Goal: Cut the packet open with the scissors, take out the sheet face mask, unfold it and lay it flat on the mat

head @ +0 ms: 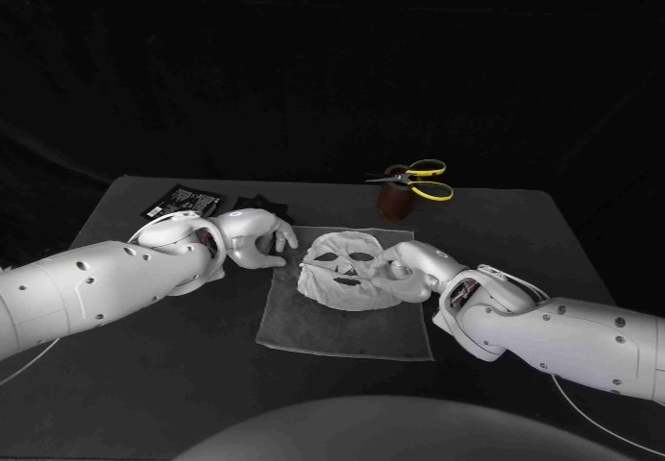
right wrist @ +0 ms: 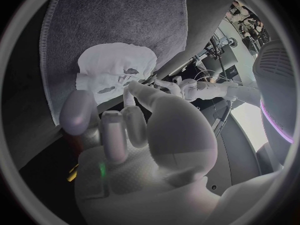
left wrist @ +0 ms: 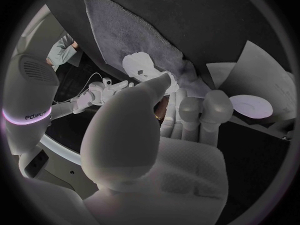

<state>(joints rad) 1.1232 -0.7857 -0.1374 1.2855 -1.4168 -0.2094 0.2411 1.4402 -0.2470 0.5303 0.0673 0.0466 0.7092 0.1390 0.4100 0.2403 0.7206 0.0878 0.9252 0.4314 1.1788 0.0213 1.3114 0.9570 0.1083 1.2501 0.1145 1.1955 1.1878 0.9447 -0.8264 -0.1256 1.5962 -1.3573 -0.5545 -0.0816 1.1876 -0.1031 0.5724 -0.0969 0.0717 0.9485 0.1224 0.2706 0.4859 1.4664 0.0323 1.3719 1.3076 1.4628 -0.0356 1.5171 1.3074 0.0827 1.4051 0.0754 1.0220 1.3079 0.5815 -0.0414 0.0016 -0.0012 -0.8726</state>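
On the table, the mat carries the mask on its far half, face holes showing, mostly unfolded but rumpled along its right edge. The right hand pinches that edge between thumb and fingers. The left hand hovers empty, fingers loosely apart, just off the mat's far left corner. Light outward strokes should flatten the mask without dragging it. The packet lies far left, and a brown holder holds the scissors.

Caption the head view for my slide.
Sheet face mask unfolded on the mat, right robot hand at its edge, left robot hand alongside.
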